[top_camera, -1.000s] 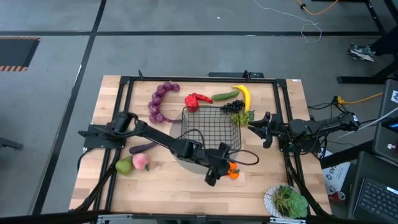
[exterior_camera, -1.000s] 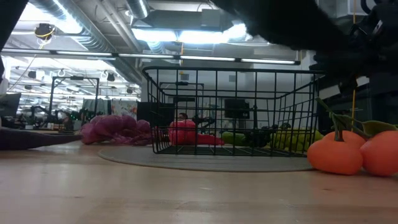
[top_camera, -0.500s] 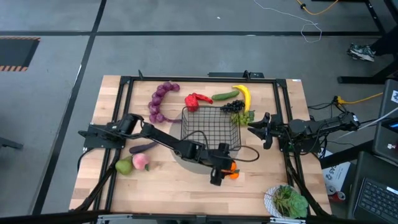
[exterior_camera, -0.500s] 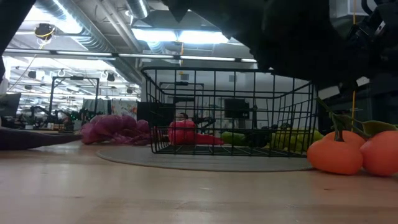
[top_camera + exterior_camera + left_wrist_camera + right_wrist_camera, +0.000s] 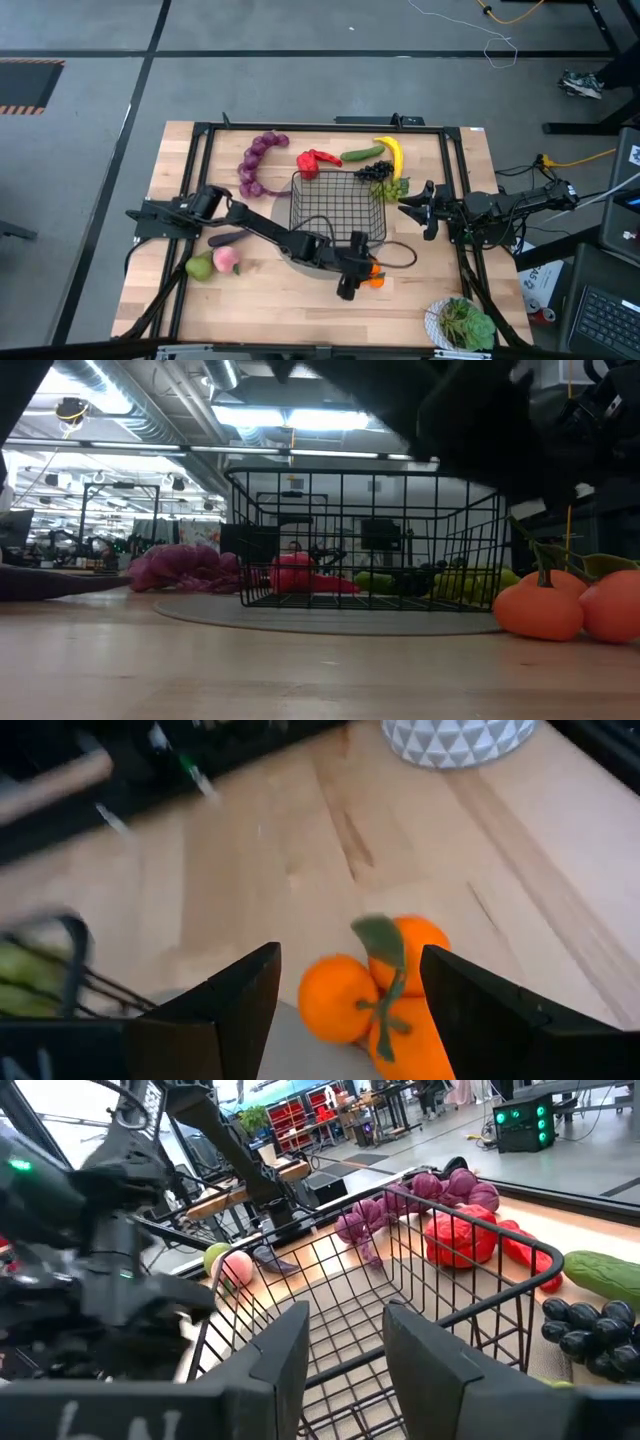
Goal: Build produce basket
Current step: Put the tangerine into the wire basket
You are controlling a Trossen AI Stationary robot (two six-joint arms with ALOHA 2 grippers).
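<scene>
You're looking level across the desk point(image 5: 200, 670) at the black wire basket point(image 5: 365, 540), sitting upright on a round grey mat point(image 5: 330, 616) with nothing inside it. Through its mesh you can see the red pepper point(image 5: 295, 572), the cucumber point(image 5: 378, 582) and the banana point(image 5: 478, 582) lying behind, and the purple onion string point(image 5: 185, 570) sits off to the picture's left. The oranges point(image 5: 575, 603), stem and leaves up, rest at the right edge beneath a dark arm point(image 5: 470, 420) filling the top.

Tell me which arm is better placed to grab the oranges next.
The left. Its hand is open right over the oranges, fingers on either side. The right hand waits at the far side of the basket, away from them.
</scene>
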